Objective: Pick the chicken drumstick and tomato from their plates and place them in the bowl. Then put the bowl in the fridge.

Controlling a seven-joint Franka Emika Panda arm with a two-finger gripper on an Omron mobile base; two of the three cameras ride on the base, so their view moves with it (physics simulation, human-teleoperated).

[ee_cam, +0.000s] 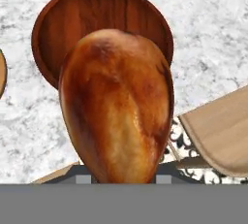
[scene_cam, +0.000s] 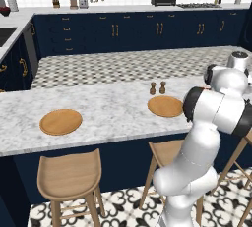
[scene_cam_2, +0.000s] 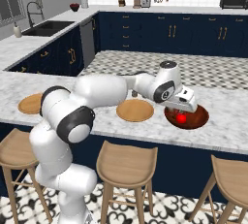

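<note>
One chicken drumstick (ee_cam: 116, 106), pinched in the widely parted gripper (scene_cam_2: 183, 105), hangs above the bowl (ee_cam: 53, 29) at twelve o'clock; glossy, probably slippery, best gripped near its fat end

Bright, even rendered light throughout, faint soft shadows, low-resolution softness, no glare or edge distortion.

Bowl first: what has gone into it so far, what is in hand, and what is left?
Done: the tomato lies in the bowl, and both plates are bare. In hand: the end effector is shut on the chicken drumstick, held above the bowl on the counter. Left: release the drumstick into the bowl, then put the bowl in the fridge.
</note>
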